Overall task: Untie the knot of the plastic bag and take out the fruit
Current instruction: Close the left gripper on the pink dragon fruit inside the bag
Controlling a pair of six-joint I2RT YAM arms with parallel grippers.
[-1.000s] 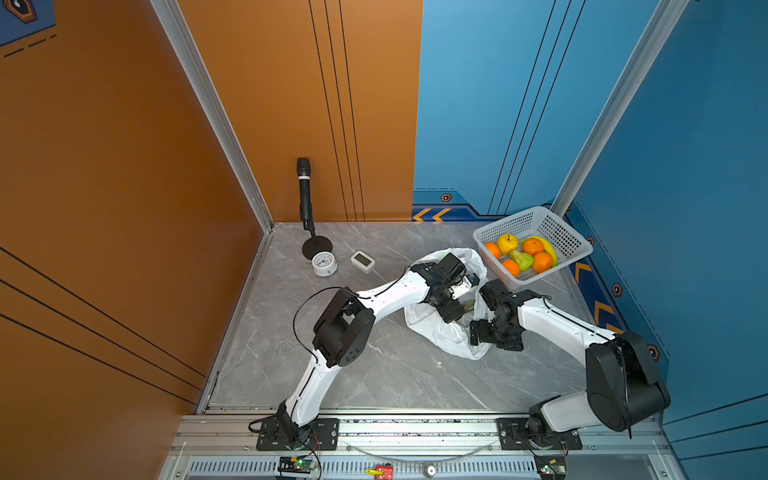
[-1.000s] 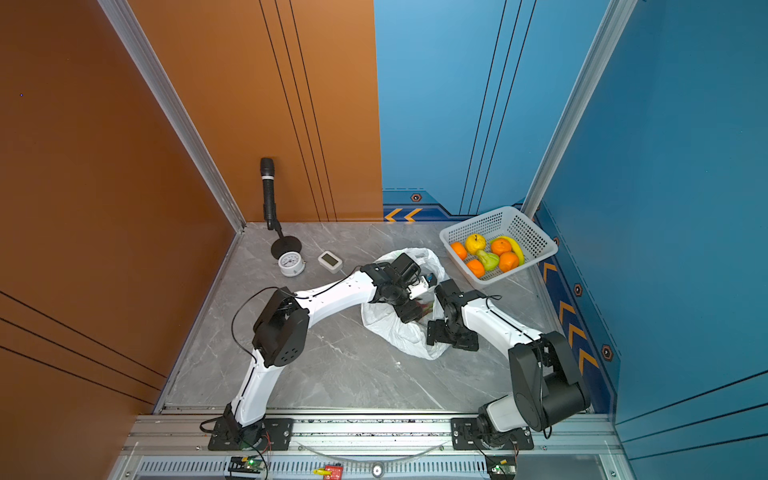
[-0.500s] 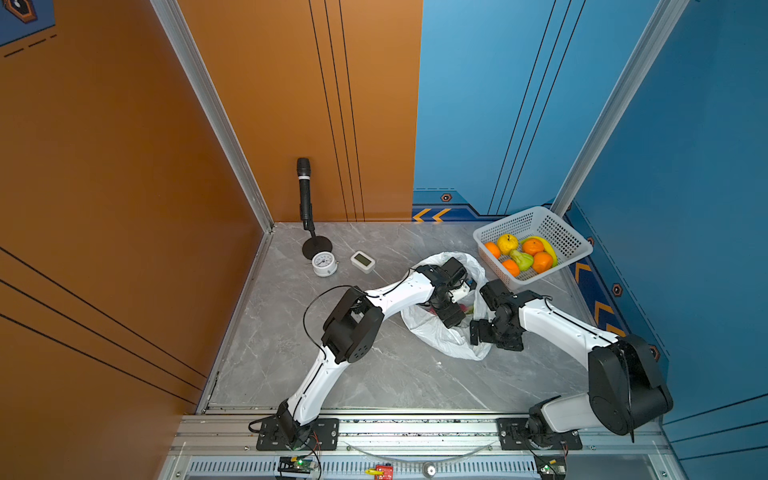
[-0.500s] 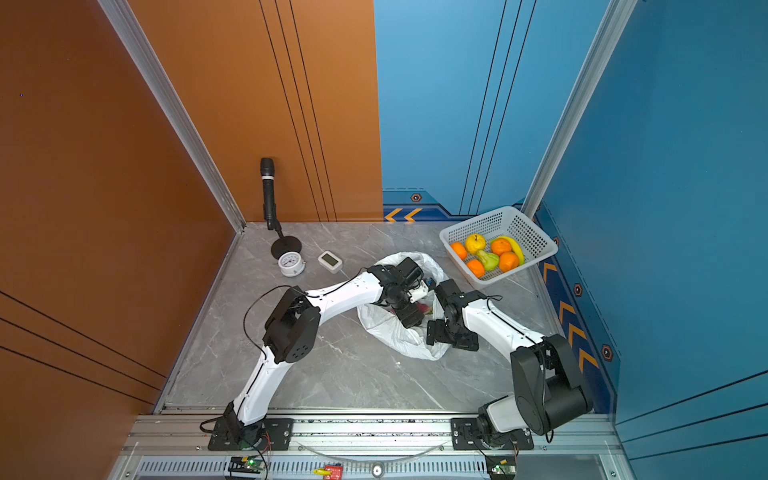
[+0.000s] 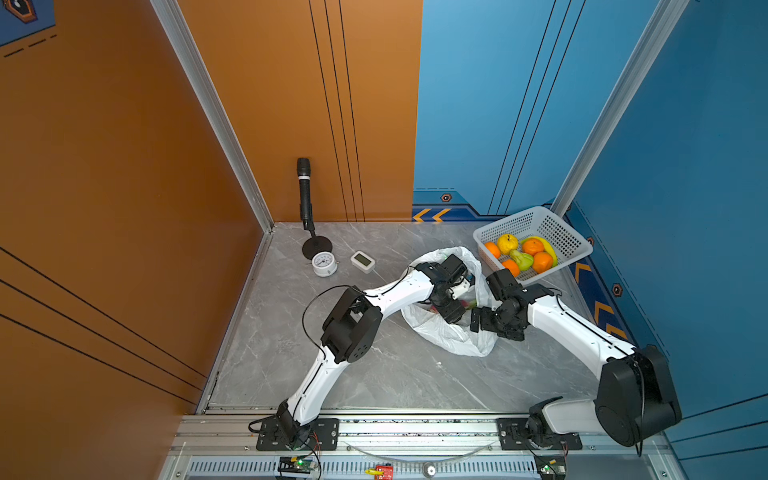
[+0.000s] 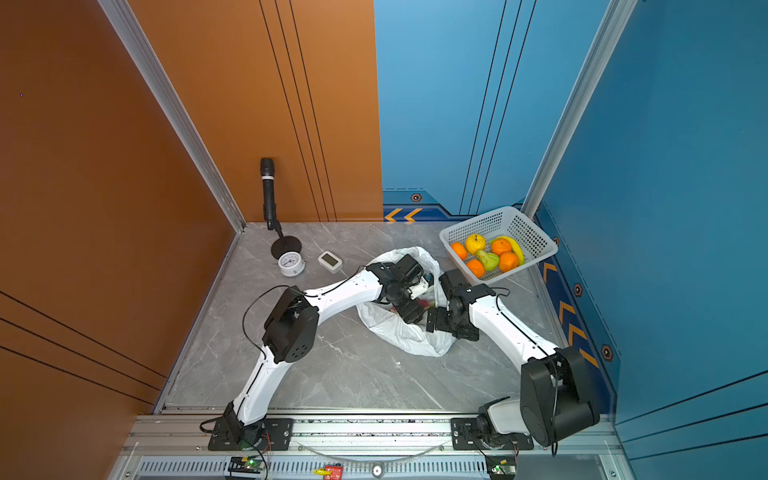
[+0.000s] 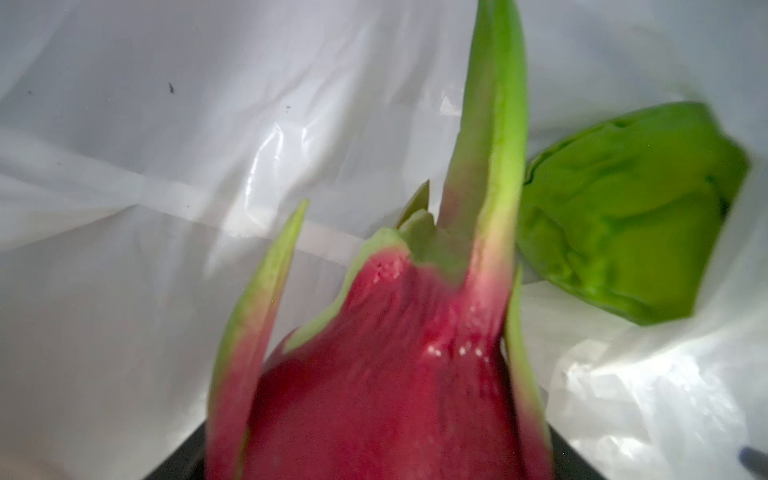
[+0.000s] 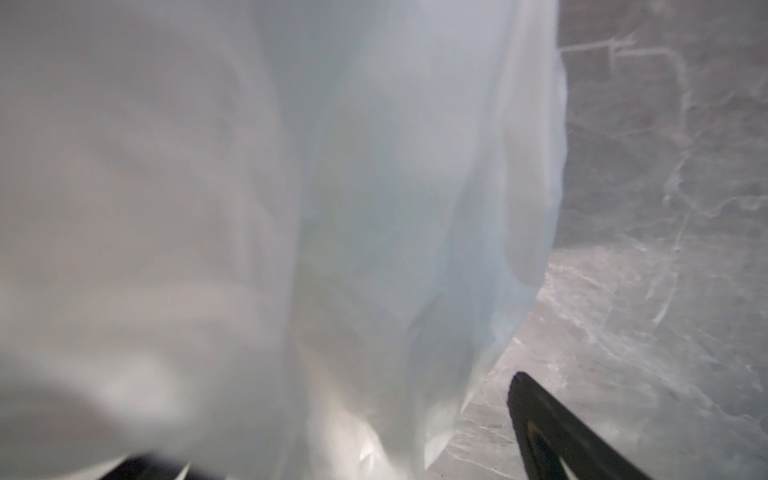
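We swung the elbow of our left arm (image 5: pixel 352 325) forward and rightward, and tipped the left gripper (image 5: pixel 454 311) slightly deeper into the plastic bag (image 5: pixel 451 337).

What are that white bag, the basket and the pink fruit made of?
The bag looks like thin, glossy plastic film: crinkled, light shining through. The basket seems rigid white plastic with moulded holes. The dragon fruit has shiny skin, perhaps plastic; unclear.
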